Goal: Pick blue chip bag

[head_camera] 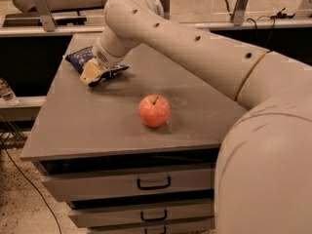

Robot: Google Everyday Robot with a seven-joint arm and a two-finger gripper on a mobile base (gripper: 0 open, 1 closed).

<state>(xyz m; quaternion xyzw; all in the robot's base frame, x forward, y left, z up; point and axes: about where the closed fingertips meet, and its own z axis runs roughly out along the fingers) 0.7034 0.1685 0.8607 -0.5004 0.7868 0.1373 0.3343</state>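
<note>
Far to the left of the jaws and lower down, off the counter [97, 128], stands what looks like a clear bottle [6, 92], well out of the way. The blue chip bag [78, 58] lies at the far left corner of the counter, directly under the jaws. Its navy end pokes out to their left and a darker crinkled end shows just to their right. The gripper [92, 75] is down on the bag's middle, touching or nearly touching the foil, but the wrist hides the grasp, so I cannot tell whether the jaws are apart or already clamped on it. The step in hand appears to be securing the bag. To do it well, the jaws should close across the bag's puffed middle rather than on a thin edge, since slick foil can slide out. The grip should be firm before any lift, and the lift should go straight up so the bag is not dragged off the corner. The apple [154, 110] sits to the right of the jaws and nearer the camera, well apart from the bag and unlikely to interfere. Further right, the arm [195, 48] sweeps back from the jaws toward the robot's body.
</note>
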